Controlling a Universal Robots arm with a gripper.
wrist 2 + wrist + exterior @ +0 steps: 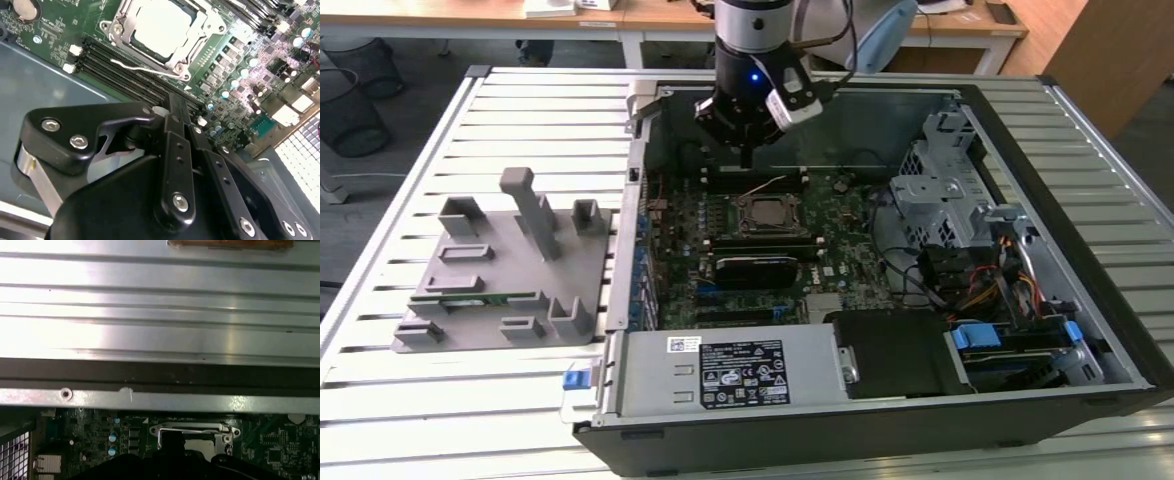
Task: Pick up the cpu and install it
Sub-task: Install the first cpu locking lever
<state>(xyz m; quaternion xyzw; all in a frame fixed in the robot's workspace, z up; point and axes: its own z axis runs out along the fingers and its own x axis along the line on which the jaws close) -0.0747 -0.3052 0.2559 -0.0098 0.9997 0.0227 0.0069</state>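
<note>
- The hand (744,160) is seen in the exterior view above the far part of the open computer case (1067,330), just beyond the socket (766,212).
- In the second wrist view the fingers (176,130) are pressed together with nothing held between them; the hand is clenched and empty.
- The cpu (159,27) is shown seated in the socket's metal frame (118,31) on the motherboard (240,65), its silver top exposed.
- The thin wire lever (137,69) lies just beside the frame, towards the hand.
- The cpu is judged light, stiff, smooth-topped and fragile on its underside; a hold by two opposite edges is judged safest.
- A grey parts tray (494,290) rests on the counter (520,110) at the exterior view's left.
</note>
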